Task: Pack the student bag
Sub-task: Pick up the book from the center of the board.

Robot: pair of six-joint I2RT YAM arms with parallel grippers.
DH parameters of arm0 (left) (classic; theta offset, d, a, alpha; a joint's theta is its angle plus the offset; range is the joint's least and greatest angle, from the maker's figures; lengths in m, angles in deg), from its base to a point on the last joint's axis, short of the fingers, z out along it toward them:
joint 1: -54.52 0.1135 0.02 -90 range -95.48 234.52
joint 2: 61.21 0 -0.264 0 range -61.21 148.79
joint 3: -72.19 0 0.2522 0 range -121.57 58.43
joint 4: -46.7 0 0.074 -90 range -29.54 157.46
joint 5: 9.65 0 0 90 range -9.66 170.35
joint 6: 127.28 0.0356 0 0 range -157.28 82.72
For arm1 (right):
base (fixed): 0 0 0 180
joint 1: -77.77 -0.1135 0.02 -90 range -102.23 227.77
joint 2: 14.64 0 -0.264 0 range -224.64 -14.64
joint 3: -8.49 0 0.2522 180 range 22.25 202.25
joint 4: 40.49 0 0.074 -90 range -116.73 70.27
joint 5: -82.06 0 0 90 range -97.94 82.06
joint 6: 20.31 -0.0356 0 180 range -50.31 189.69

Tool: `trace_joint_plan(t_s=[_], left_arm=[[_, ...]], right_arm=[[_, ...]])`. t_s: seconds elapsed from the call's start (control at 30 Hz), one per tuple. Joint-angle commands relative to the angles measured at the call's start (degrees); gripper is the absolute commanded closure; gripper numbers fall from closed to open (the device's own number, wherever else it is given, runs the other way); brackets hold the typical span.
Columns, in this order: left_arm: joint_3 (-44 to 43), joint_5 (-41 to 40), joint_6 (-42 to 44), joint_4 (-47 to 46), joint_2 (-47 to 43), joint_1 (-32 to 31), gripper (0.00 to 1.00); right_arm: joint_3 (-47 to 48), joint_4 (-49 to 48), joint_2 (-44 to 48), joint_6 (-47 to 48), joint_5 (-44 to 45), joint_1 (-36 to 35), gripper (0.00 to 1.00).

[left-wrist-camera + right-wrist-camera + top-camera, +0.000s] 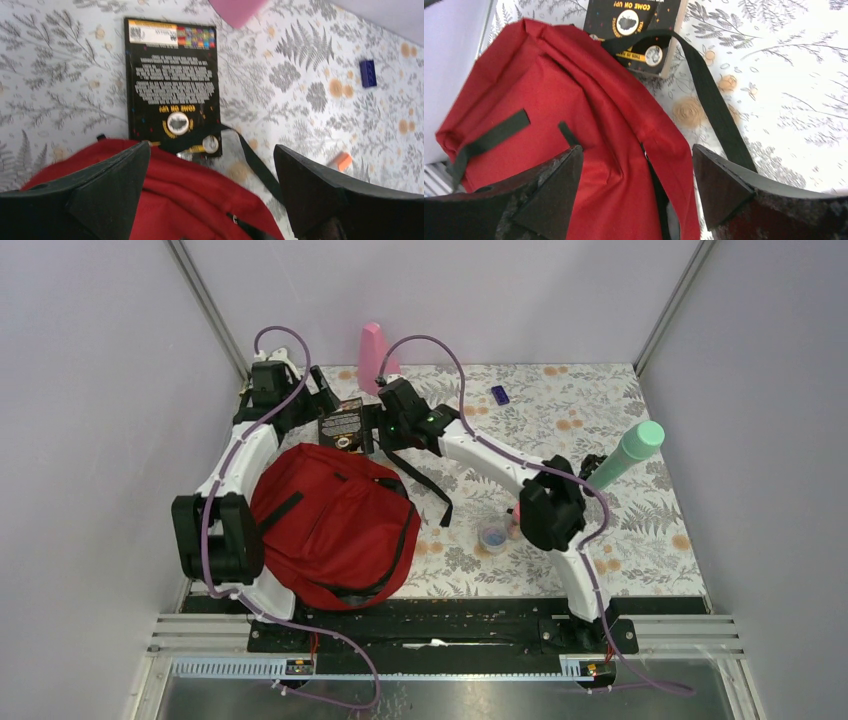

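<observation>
Left wrist: left hand (211, 147) agape; book (172, 85), seemingly "COME ON UP!"

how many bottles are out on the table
2. A pink bottle stands at the far edge behind the book; a mint-green bottle sits near the right edge. More could be hidden in the student bag.

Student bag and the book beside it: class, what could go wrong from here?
1. The black strap lies across the book; lifting the book may snag it and drag the student bag.
2. The left gripper and right gripper, both open, hover near the same spot and might collide.
</observation>
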Motion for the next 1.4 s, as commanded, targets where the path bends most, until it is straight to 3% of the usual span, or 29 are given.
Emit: trace_joint_plan(t_s=[0.0, 0.27, 0.6, 0.83, 1.07, 1.37], left_arm=[[-8.37, -0.64, -1.30, -5.02, 6.53, 2.62, 0.03], [-17.54, 0.13, -1.28, -2.13, 19.19, 5.47, 0.04], [-20.86, 1.80, -1.41, 0.76, 27.92, 6.05, 0.03], [-23.25, 2.83, -1.49, 1.29, 32.70, 5.85, 0.03], [-32.63, 7.35, -0.44, 5.45, 39.56, 4.00, 0.02], [-32.11, 13.18, -6.37, 3.39, 41.77, 0.12, 0.06]], right_arm=[[10.70, -3.41, -7.32, -5.82, -4.19, 2.40, 0.15], [26.33, -4.17, -20.48, -12.00, -0.19, 3.25, 0.16], [29.90, -8.88, -27.85, -20.69, 1.47, 4.71, 0.16], [28.88, -10.32, -28.52, -22.23, -1.59, 5.92, 0.17], [24.03, -10.26, -25.37, -21.31, -4.52, 6.84, 0.18], [18.39, -10.27, -21.64, -20.03, -11.23, 8.83, 0.19]])
